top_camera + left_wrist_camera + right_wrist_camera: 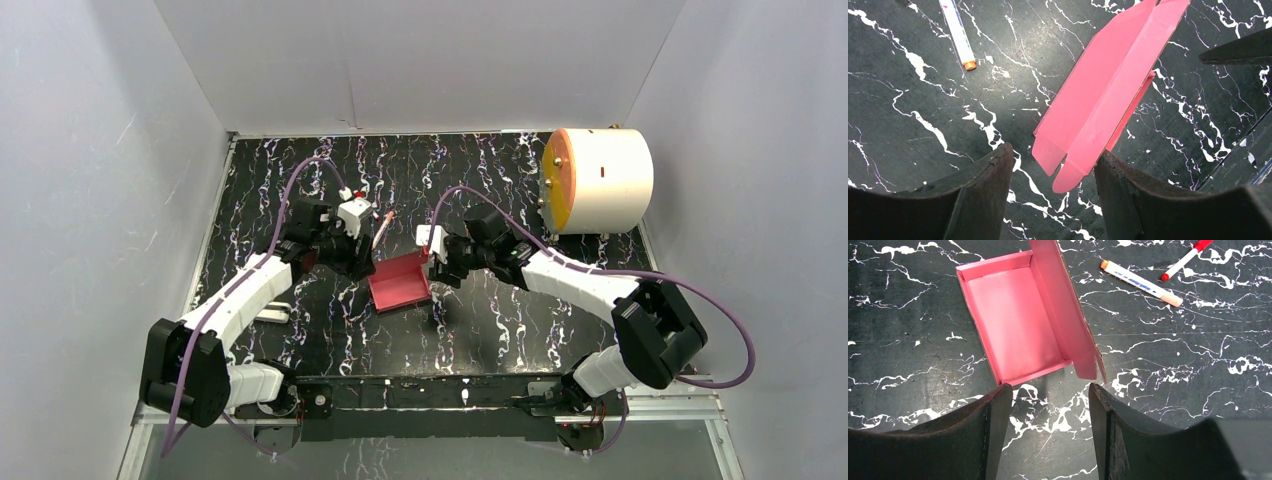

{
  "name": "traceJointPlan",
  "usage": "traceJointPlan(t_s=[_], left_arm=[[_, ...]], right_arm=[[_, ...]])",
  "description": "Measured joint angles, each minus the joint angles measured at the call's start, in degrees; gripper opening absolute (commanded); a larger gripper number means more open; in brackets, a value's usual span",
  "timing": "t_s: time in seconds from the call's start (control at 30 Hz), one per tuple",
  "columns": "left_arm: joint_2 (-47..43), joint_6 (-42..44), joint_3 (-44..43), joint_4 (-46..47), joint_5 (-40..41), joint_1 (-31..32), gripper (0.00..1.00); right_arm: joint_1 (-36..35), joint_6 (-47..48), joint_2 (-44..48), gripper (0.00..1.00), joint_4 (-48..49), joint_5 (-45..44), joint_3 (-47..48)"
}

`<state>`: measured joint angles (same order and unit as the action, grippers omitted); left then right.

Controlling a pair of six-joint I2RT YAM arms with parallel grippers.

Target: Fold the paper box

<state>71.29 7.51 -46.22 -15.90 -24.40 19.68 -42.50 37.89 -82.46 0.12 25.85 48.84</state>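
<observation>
On the black marbled table [500,320] the paper box [400,283] sits at centre. Its tray walls are up, but the lid stands raised along its 3 o'clock side in the right wrist view, not yet tucked. The left gripper [1053,160], at the box's 10 o'clock, gapes around a flap tip, perhaps grazing it. The right gripper [1048,392], at 2 o'clock, gapes empty.

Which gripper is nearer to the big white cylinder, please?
Right. The right gripper sits between the paper box and the cylinder, close to the box; the left gripper sits beyond the box, farther off.
</observation>
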Motion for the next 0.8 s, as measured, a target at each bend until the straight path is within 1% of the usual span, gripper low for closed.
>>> traceJointPlan(t_s=[0.13, 0.5, 0.8], left_arm=[[1.6, 0.9, -1.2, -0.9, 0.5, 0.8, 0.54], [1.7, 2.3, -1.3, -2.6, 2.8, 1.5, 0.5], [1.7, 3.0, -1.3, -3.1, 4.5, 1.6, 0.43]], right_arm=[[0.7, 0.6, -0.2, 0.65, 0.1, 0.3, 0.0], [1.2, 2.7, -4.3, 0.63, 0.1, 1.2, 1.6], [1.2, 3.1, -5.8, 0.59, 0.0, 1.8, 3.4]])
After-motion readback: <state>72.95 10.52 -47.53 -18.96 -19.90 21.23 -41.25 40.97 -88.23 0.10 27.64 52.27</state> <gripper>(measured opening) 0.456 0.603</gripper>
